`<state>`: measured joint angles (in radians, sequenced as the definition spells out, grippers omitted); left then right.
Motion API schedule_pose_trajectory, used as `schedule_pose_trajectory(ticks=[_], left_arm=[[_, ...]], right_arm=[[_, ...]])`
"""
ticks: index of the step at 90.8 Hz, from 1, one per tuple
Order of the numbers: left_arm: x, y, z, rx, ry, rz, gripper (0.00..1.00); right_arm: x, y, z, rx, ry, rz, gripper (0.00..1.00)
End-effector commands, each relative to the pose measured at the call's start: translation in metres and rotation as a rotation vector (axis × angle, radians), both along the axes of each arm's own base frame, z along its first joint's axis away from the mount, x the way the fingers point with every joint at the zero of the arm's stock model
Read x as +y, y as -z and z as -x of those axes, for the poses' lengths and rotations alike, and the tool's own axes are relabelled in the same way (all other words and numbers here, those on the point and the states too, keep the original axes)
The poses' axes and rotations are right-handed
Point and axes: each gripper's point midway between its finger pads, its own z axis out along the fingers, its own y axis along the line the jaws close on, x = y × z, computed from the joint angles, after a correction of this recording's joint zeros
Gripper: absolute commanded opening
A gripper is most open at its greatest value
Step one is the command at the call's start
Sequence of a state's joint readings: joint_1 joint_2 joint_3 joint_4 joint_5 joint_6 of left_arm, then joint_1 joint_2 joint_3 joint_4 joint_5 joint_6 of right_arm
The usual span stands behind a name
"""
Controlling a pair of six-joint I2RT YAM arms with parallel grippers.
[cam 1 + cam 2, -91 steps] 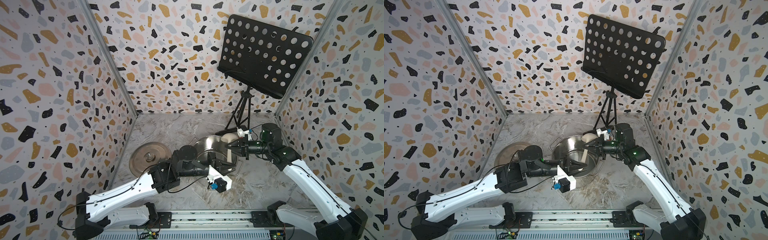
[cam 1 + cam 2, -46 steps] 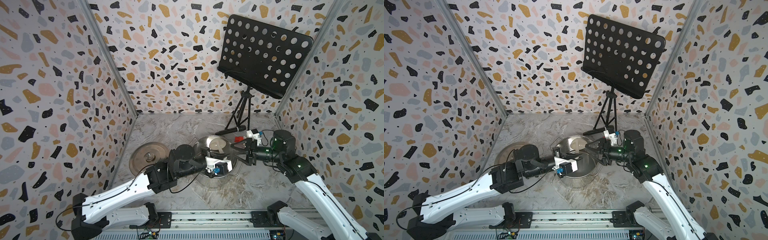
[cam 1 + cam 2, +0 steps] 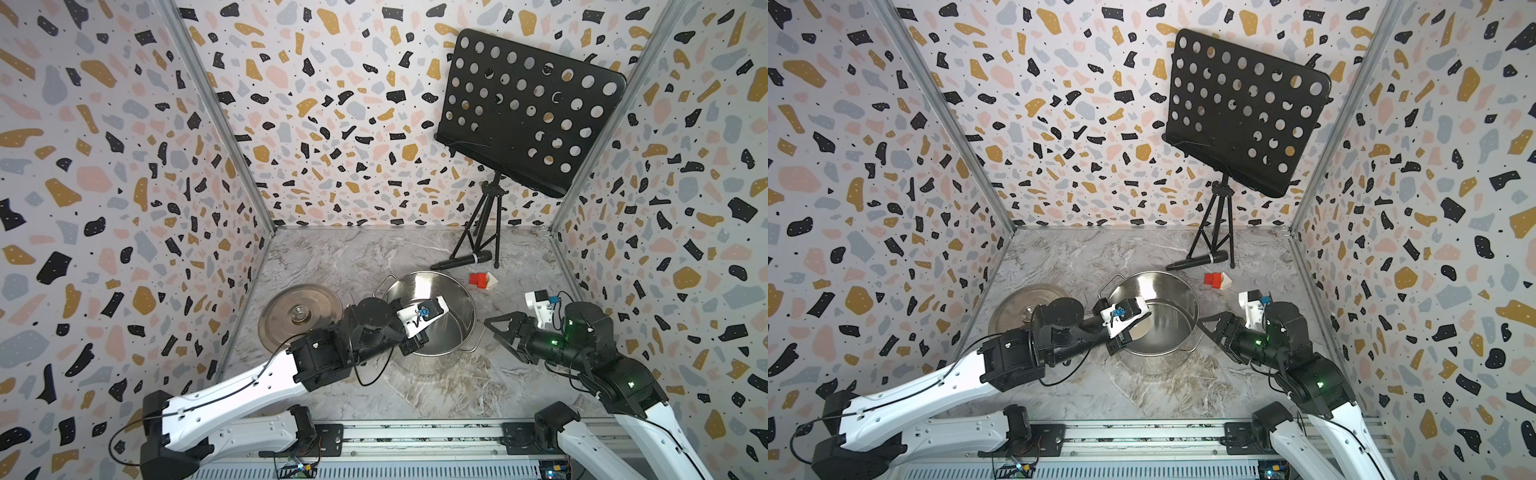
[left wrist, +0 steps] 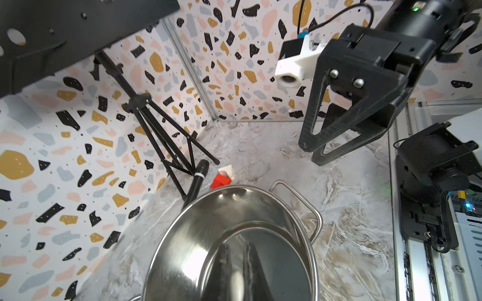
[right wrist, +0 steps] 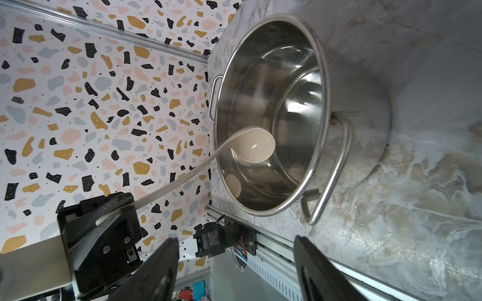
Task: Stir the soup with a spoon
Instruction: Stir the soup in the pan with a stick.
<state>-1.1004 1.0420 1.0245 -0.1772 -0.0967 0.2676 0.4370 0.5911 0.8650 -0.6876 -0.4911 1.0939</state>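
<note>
The left claw [image 5: 114,208] is pinching the handle end of the spoon [image 5: 257,146] (cream-white, ladle-shaped), whose bowl reaches out ahead of it, down inside the steel pot [image 5: 260,65]. The right claw [image 3: 498,337] is spread wide, gripping nothing, the pot's loop handle [image 5: 336,166] just beyond its tips.

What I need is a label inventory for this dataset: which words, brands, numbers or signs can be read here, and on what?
No text can be read in any view.
Round steel pot, flat steel lid, cream-white plastic ladle, black perforated music stand, black stick microphone: no print visible.
Small red-and-white block: too small to tell.
Small circuit board at the front edge: too small to read.
</note>
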Motion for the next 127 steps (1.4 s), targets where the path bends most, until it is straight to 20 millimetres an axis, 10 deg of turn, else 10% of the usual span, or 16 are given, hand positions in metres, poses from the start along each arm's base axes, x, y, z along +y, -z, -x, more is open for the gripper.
schedule_pose_trajectory(ticks=[1,40,85,127], left_arm=[[-0.006,-0.013,-0.01,0.005,-0.038,0.096,0.0],[0.045,0.023,-0.121,0.124,-0.427,0.073,0.0],[-0.04,0.021,-0.183,0.126,-0.265,0.072,0.0],[-0.12,0.035,-0.107,0.162,0.082,0.026,0.0]], right_arm=[[-0.005,0.004,0.002,-0.039,0.005,0.038,0.74],[-0.013,0.007,-0.001,-0.064,0.041,0.072,0.77],[-0.048,0.001,-0.009,-0.1,0.135,0.317,0.93],[-0.085,0.004,-0.012,-0.093,0.299,0.441,0.91]])
